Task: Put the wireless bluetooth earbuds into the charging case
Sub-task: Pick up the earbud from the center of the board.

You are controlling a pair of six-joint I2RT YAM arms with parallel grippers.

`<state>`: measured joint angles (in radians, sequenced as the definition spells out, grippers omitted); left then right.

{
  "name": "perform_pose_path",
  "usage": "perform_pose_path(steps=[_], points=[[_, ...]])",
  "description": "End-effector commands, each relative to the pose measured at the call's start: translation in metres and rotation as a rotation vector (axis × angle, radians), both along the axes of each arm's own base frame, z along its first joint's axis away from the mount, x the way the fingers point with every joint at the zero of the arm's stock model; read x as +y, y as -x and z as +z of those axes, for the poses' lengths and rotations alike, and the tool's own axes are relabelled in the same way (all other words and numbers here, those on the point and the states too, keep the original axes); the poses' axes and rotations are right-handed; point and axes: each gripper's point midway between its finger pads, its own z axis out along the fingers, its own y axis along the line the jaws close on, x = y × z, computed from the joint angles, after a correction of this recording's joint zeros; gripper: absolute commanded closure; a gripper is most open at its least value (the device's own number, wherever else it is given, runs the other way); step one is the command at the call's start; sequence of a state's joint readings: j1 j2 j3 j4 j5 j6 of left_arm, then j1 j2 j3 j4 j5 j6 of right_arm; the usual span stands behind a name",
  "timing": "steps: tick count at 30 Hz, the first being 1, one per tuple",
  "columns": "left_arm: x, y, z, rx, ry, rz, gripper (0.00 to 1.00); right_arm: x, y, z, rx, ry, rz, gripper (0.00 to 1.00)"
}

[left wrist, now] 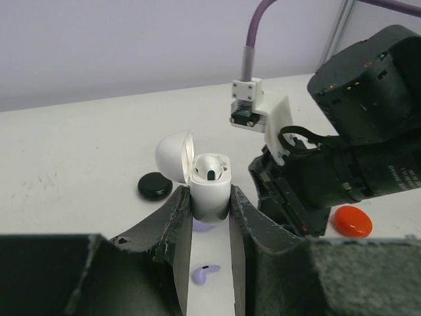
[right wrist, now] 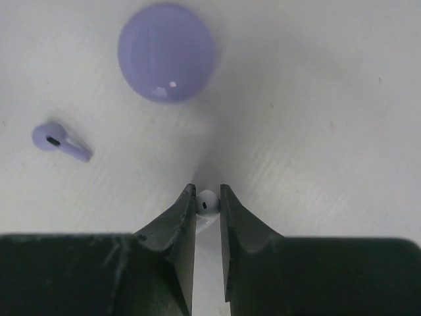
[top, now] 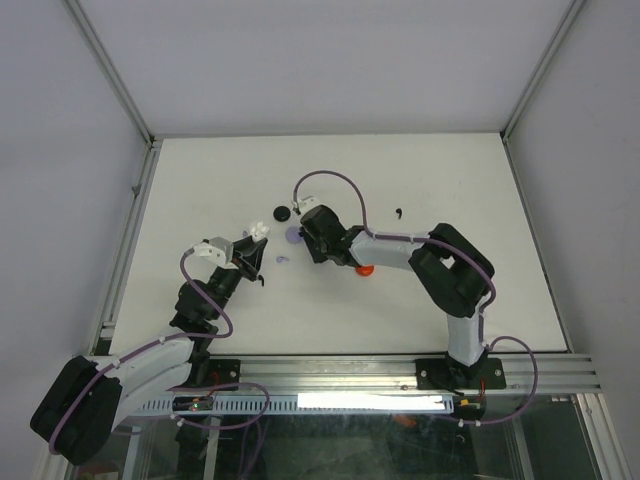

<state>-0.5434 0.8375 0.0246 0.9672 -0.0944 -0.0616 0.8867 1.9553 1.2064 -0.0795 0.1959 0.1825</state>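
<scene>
- The right gripper (right wrist: 208, 197) is pinched narrowly on a white earbud (right wrist: 208, 202), held right between its fingertips.
- The left gripper (left wrist: 210, 197) clamps the white charging case (left wrist: 210, 191), lid open, with a second bud (left wrist: 210, 170) seated inside.
- A purple earbud (right wrist: 59, 140) lies loose left of the right gripper, near a purple round case (right wrist: 166, 51).

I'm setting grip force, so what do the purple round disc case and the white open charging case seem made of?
The purple round disc case looks like glossy smooth plastic: small bright highlights sit on its face. The white open charging case, clamped in the left end effector, looks like hard smooth plastic with a softer sheen along its lid; probably, not certainly.
</scene>
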Motion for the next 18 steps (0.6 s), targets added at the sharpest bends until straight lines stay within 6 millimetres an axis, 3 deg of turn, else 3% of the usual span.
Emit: perform_pose_path(steps=[1, 8, 18], points=[[-0.004, 0.004, 0.01, -0.04, 0.01, -0.03, 1.0, -0.04, 0.025, 0.01, 0.043, 0.091, -0.026, 0.84], [-0.008, 0.006, 0.01, -0.044, 0.004, -0.051, 1.0, -0.068, 0.051, 0.006, 0.14, 0.171, -0.001, 0.77], [-0.015, 0.007, 0.009, -0.043, -0.009, -0.091, 1.0, -0.065, 0.056, 0.011, 0.229, 0.19, 0.067, 0.66]])
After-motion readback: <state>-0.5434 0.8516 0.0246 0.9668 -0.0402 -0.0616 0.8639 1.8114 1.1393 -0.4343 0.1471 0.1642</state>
